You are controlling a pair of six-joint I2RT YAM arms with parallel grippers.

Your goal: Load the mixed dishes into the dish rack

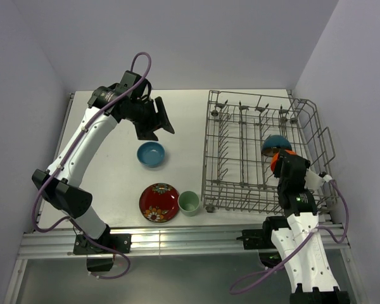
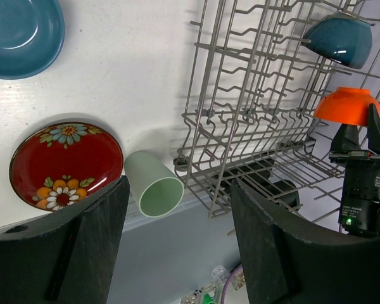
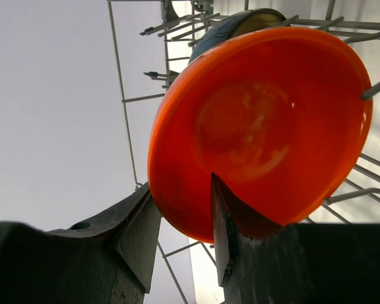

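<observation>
Straddling the rim of the orange-red bowl with the right gripper, inside the dish rack just right of its middle. Jaws narrow, one on each side of the rim; cannot tell whether pinching or slack. Propped on edge among the wire tines, probably to drain and save room. Just behind it in the rack, a dark glossy bowl, likewise tilted.

Hovering left of the rack with the left gripper, jaws wide and empty, probably ready for what waits there on the table: blue bowl, red patterned plate, pale green cup. Smooth, rounded, glazed-looking shapes against thin grey wire.
</observation>
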